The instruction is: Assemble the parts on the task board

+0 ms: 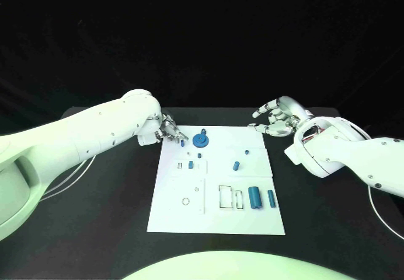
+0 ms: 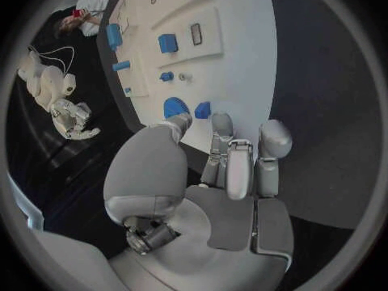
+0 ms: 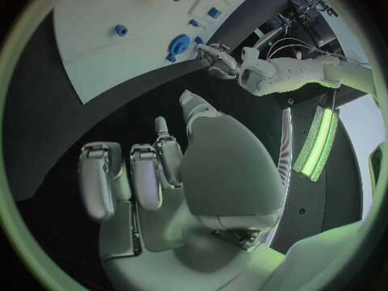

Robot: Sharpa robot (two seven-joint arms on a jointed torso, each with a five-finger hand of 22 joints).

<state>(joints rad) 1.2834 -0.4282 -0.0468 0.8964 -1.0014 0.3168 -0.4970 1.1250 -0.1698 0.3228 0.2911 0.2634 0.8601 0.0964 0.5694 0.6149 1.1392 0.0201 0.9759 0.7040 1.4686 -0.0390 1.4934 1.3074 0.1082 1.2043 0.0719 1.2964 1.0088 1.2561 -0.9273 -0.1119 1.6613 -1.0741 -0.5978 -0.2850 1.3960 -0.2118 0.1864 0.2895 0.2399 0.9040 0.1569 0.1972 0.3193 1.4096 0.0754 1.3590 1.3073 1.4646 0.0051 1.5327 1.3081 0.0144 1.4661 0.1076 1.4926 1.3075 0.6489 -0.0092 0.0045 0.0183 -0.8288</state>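
Note:
The white task board (image 1: pixel 169 216) lies in the middle of the black table. Near its far edge stands a round blue part (image 1: pixel 200 140) (image 2: pixel 174 105), with a small blue part (image 1: pixel 182 141) (image 2: pixel 202 110) beside it at the far left corner. My left hand (image 1: pixel 169 131) (image 2: pixel 230 161) is at that corner, with its thumb and a finger just above the small part, holding nothing. My right hand (image 1: pixel 276 119) (image 3: pixel 154 174) hovers at the board's far right corner, fingers curled in and holding nothing.
Two blue cylinders (image 1: pixel 254 197) (image 1: pixel 271 198) lie at the board's near right, beside a rectangular slot (image 1: pixel 226 196). Small blue parts (image 1: pixel 236 165) (image 1: pixel 191 165) sit mid-board. A round hole (image 1: pixel 185 201) is at the near left. A thin cable (image 1: pixel 63 181) runs along the table's left.

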